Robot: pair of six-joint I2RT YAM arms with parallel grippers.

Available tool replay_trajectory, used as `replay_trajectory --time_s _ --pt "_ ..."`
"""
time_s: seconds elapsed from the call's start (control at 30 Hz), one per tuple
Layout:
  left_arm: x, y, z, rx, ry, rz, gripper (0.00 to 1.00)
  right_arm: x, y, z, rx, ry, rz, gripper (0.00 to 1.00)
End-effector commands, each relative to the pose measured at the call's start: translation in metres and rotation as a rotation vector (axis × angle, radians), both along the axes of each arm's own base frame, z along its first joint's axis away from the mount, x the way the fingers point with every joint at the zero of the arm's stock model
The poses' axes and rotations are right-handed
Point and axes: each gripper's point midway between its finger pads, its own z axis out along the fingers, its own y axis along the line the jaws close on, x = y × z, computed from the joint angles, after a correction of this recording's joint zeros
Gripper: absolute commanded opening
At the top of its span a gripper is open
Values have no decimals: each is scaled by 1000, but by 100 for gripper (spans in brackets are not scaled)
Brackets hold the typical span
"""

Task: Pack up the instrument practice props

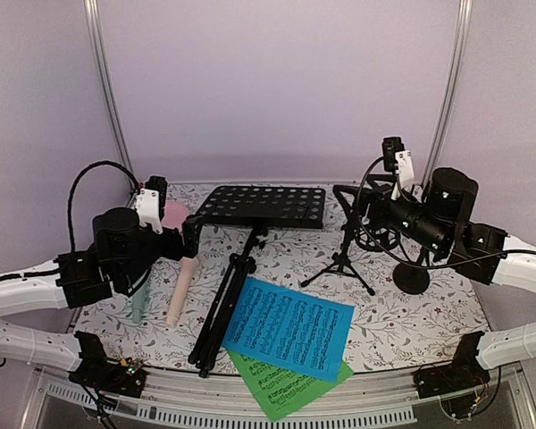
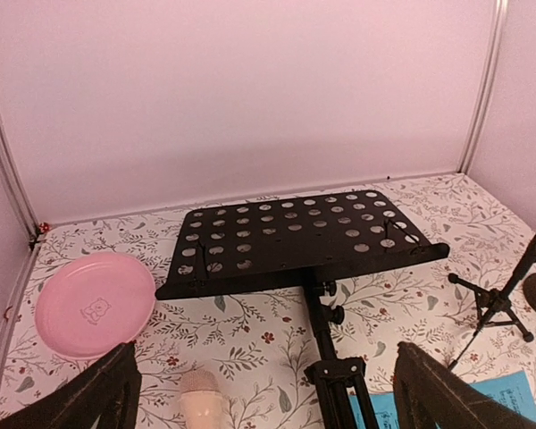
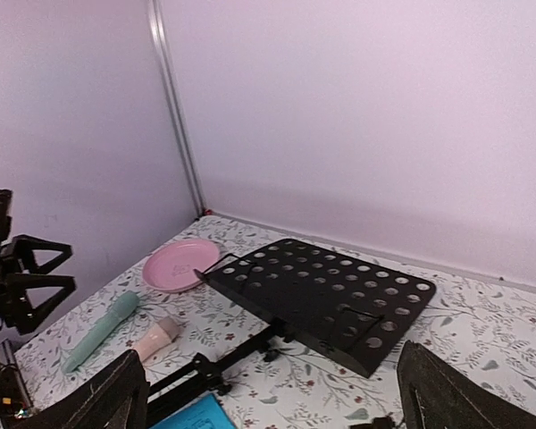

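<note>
Floral worktop: perforated music desk lies near far edge.
Left gripper: jaws wide, holding nothing.
Right gripper: jaws wide, apparently empty.

blue sheet atop green sheet

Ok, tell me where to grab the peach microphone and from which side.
Take the peach microphone across its slim handle, around mid-length, coming straight down with the left pincer. It lies flat, pointing roughly near to far, so the grip should close left to right. The mint microphone lies apart on its left, probably leaving room beside it.
</note>
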Motion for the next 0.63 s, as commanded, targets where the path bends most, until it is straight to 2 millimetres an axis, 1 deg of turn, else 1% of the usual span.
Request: replay_trajectory --time_s 0.0,0.07,0.17,0.23,0.33,0.5,0.6 --pt "1 29 10 -22 -63 125 99 14 -54 -8 15 -14 -121 99" --pt "1 30 11 -25 -70 123 99 15 -60 -15 9 -9 -142 99" --pt "3 28 9 -9 -71 121 99 22 -60 -24 -13 0 -165 99" --pt "4 26 5 2 -64 121 99 26 -55 -29 -32 11 -158 99" --pt "6 23 2 12 -57 112 99 26 -49 -34 -51 15 -130 99" --pt "6 18 0 15 -49 89 99 20 -50 -28 -33 -11 -115 99" --pt "3 17 3 -7 -53 73 99 15 -59 -21 0 -43 -130 99"
